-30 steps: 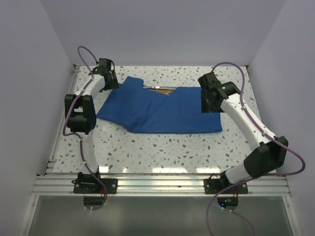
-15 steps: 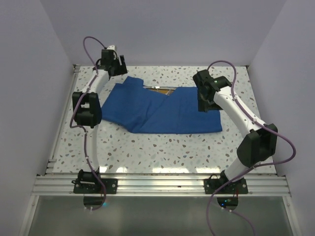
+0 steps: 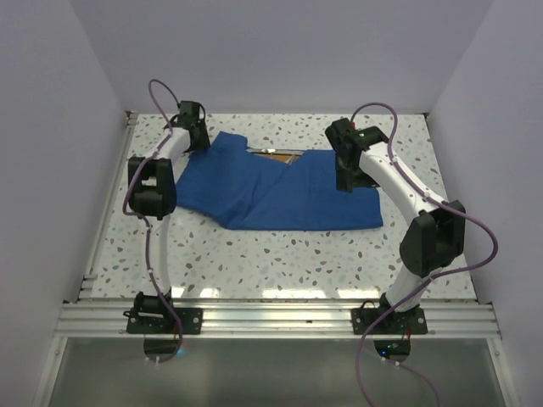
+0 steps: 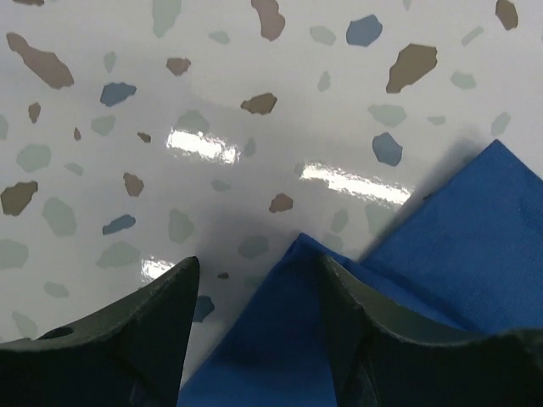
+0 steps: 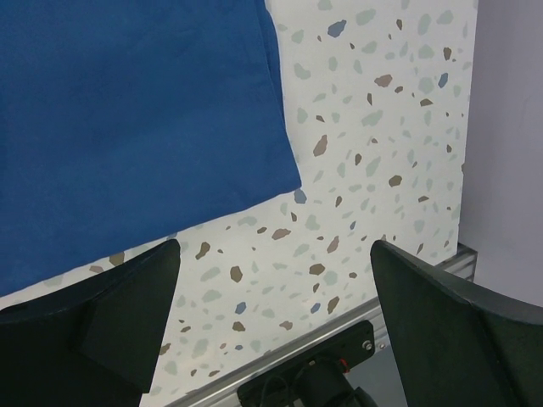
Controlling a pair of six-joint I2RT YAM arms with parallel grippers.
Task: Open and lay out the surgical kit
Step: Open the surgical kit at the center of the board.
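Speckled table (image 3: 254, 259) carries the blue wrap (image 3: 288, 191) mid-table, folded over and rumpled, long side running L-R. R gripper (image 5: 276, 246) hangs over the wrap's right end, jaws spread wide w/ nothing between them; wrist view looks down on the wrap's corner and table. Farther back, L gripper (image 4: 259, 261) sits at the wrap's far-left corner, jaws apart, cloth tip between the fingers (image 4: 161, 314), not pinched. A sliver of tray (image 3: 276, 153) peeks out at the wrap's far edge.

Speckled terrazzo table (image 3: 280, 254) in a pale lilac booth
Plain walls (image 3: 280, 51) left, right and far; aluminium rail (image 3: 271, 320) along the near edge
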